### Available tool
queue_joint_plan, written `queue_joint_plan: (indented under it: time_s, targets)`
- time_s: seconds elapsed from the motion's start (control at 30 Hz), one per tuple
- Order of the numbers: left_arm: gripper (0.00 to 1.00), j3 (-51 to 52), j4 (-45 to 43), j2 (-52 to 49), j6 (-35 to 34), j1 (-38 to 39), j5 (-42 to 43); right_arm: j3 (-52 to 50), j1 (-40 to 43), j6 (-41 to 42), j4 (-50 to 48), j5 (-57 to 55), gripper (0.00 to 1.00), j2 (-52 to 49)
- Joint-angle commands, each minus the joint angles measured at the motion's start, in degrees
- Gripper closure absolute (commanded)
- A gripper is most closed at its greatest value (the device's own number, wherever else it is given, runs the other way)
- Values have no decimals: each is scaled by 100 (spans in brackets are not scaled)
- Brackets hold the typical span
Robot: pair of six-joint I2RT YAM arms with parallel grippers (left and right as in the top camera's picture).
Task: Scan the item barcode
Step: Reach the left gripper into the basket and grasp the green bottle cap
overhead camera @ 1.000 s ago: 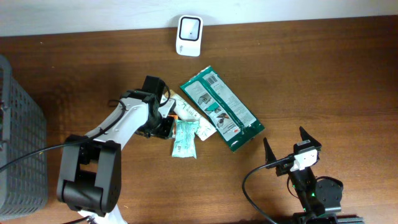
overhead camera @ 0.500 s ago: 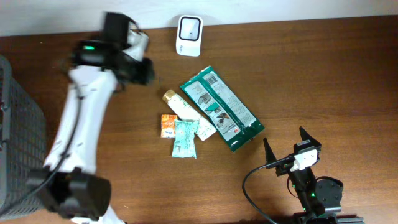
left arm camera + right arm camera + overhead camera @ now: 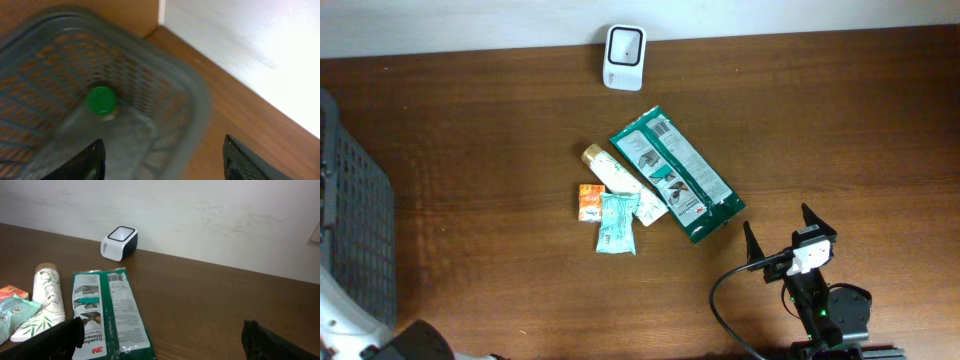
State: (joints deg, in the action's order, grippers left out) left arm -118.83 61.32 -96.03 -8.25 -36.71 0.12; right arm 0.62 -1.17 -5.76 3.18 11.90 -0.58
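The white barcode scanner (image 3: 623, 44) (image 3: 120, 243) stands at the table's far edge. Below it lie a green glove packet (image 3: 676, 186) (image 3: 110, 315), a white tube (image 3: 620, 180) (image 3: 47, 297), an orange sachet (image 3: 589, 201) and a teal sachet (image 3: 618, 222). My left gripper (image 3: 162, 150) hangs open over the grey basket (image 3: 190, 95), nothing between its fingers. A green-capped item (image 3: 102, 101) lies inside the basket. My right gripper (image 3: 777, 220) (image 3: 162, 327) is open and empty, just right of the packet's near end.
The grey basket (image 3: 355, 240) fills the table's left edge. Only white and black pieces of the left arm (image 3: 340, 320) show in the overhead view, at the bottom left. A black cable (image 3: 730, 300) loops by the right arm's base.
The left arm swung from the pile of items up past the scanner side and out to the basket on the left, its jaws spreading wider. The right arm stayed still.
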Motion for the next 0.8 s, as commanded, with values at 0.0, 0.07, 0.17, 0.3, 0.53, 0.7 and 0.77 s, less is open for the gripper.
queue_joint_plan:
  time_s: [0.0,0.07,0.17,0.3,0.53,0.7,0.77]
  targets:
    - [22,83,-181,-560,-22,-463,-140,-31,-42,42,28,50,2,37]
    - [22,83,-332,-920,588,-566,-140,-31,-42,42,28,50,2,37]
    - [27,83,-341,-1410,1143,-743,-133,-31,-42,42,28,50,2,37]
    - [24,85,-374,-1836,1600,-940,26,-31,-42,42,26,50,2,37]
    - [22,94,-529,-2507,2291,-1248,313,-31,-42,42,26,50,2,37]
    - [12,94,-949,-2970,2629,-1329,409,-31,-42,42,26,50,2,37]
    - [11,94,-1139,-3117,2662,-1329,369,-31,-42,42,26,50,2,37]
